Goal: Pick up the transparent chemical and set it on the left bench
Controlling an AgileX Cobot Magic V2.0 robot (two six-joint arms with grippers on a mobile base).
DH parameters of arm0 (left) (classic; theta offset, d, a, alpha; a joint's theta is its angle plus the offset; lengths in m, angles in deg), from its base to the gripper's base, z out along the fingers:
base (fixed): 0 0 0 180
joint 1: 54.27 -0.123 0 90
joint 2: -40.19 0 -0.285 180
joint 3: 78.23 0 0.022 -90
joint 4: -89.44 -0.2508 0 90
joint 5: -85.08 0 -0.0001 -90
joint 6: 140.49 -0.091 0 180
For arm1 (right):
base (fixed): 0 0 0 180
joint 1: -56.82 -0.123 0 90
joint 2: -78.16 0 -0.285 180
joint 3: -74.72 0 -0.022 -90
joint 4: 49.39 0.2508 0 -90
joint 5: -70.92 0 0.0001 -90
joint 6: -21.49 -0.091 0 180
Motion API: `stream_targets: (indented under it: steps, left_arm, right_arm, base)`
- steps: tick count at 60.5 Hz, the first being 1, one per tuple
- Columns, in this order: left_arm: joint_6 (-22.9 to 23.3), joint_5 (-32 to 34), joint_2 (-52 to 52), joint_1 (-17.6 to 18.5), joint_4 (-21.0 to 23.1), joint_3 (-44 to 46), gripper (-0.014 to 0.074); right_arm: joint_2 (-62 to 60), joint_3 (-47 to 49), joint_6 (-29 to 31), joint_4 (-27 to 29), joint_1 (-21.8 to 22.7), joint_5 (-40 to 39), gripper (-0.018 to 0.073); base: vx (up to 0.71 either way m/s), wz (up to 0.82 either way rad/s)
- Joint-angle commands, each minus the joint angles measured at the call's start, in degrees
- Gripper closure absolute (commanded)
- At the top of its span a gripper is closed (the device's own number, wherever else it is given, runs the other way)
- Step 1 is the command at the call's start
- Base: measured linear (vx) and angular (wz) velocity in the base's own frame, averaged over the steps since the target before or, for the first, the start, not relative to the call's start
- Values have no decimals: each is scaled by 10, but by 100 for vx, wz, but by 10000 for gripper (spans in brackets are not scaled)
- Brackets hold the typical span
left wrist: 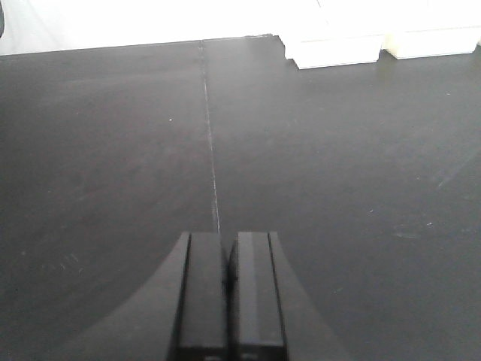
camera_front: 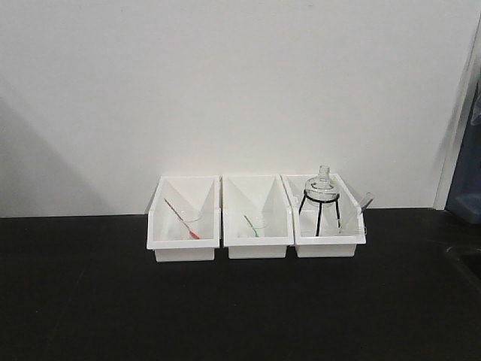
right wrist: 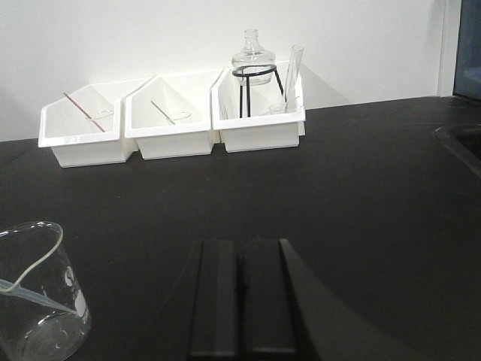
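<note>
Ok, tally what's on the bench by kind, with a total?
White bins: 3 (left, middle, right)
Glass flask on a black stand: 1
Test tube: 1
Beaker: 1
Total: 6

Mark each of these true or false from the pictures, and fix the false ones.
1. Three white bins stand in a row against the wall. True.
2. The glass flask on the black tripod sits in the leftmost bin. False: it sits in the rightmost bin.
3. The left hand is shut, holding nothing. True.
4. The right hand grips the beaker. False: it is shut and empty; the beaker stands apart, to its left.
5. The red-tipped rod is in the leftmost bin. True.
</note>
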Motion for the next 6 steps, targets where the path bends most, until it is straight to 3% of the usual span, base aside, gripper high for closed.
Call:
stream_targets:
  steps: [1, 6]
  left_arm:
    - [4, 45, -11, 1, 0, -9, 600]
    - [4, 45, -11, 1, 0, -9, 600]
  right_arm:
    - [-8, -4, 1, -5, 2, -46, 567]
    - [-8, -4, 1, -5, 2, -46, 567]
  base:
    - [0, 0]
    - [0, 0]
